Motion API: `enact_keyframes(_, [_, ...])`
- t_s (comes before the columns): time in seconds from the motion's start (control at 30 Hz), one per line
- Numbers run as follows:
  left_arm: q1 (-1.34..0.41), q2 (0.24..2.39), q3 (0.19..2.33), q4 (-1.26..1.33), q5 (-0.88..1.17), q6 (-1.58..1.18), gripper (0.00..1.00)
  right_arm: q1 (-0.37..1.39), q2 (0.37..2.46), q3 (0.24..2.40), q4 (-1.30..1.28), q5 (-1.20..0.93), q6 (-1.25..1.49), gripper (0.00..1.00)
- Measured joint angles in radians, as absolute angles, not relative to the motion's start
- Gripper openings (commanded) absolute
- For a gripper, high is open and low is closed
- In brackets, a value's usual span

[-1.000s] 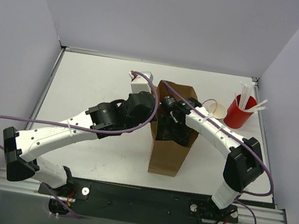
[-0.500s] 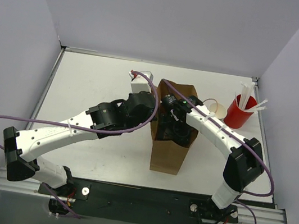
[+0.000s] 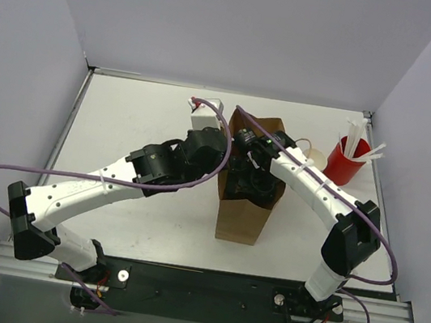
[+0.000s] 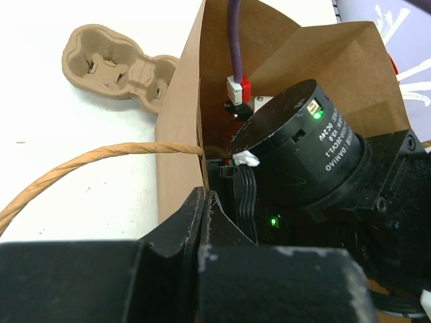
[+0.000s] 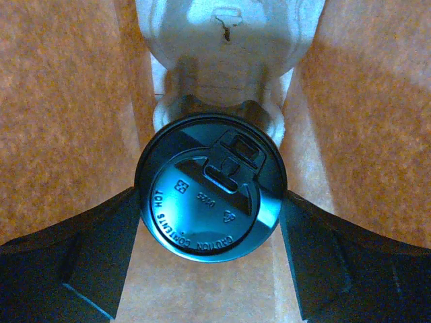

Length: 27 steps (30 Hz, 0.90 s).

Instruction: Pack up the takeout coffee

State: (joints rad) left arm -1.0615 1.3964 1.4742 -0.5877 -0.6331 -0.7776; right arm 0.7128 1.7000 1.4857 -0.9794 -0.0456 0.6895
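Note:
The takeout coffee shows only its round black lid (image 5: 211, 186), low inside the brown paper bag (image 3: 241, 215). My right gripper (image 5: 211, 196) reaches down into the bag, its fingers (image 5: 101, 249) flanking the lid on both sides. Their edges meet the lid's outline, and no gap or contact is clear. From above, the right wrist (image 3: 249, 185) fills the bag's mouth and hides the cup. My left gripper (image 4: 205, 202) is shut on the bag's left rim (image 4: 182, 121), beside the twisted paper handle (image 4: 81, 165); it also shows from above (image 3: 222, 158).
A pale moulded tray (image 5: 225, 40) lies in the bag behind the cup. A pulp cup carrier (image 4: 111, 67) lies on the table beyond the bag. A red cup with white sticks (image 3: 344, 161) and tan paper cups (image 3: 312, 156) stand at the back right.
The bag and both grippers have shifted slightly toward the back of the table. The right wrist stays inside the bag's mouth.

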Motion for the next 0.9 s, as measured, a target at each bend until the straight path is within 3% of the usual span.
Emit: enact_keyframes(0.9, [-1.05, 1.458, 1.559, -0.668, -0.658, -0.773, 0.0, 0.713, 1.7, 1.581, -1.045, -0.033, 0.679, 0.76])
